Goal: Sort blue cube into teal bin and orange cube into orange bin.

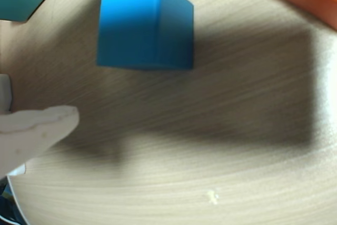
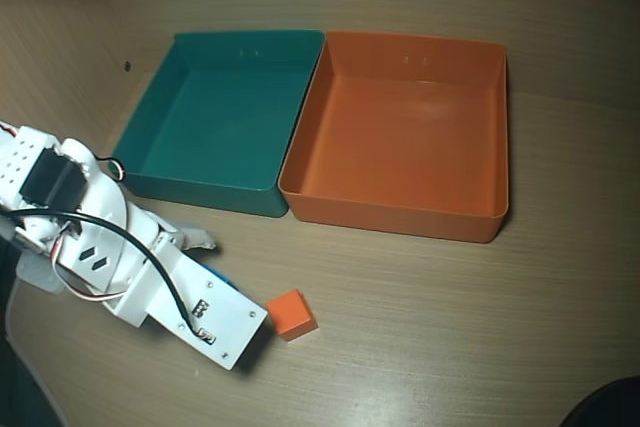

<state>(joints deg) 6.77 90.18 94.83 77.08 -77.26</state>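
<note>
A: Wood-grain table (image 2: pixel 420 327), both bins empty; which step?
B: Reaching for the blue cube (image 1: pixel 145 26), lying ahead of the gripper (image 1: pixel 39 125); jaw spread unclear, so straddle, then pinch

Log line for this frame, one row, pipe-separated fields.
gripper: above table, holding nothing | blue cube: on table, ungrasped | orange cube: on table beside arm | teal bin, orange bin: empty

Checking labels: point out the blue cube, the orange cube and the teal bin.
blue cube (image 1: pixel 145 25), wrist view, front face.
orange cube (image 2: pixel 291 313), overhead view, top face.
teal bin (image 2: pixel 215 137), overhead view, bare floor.
</note>
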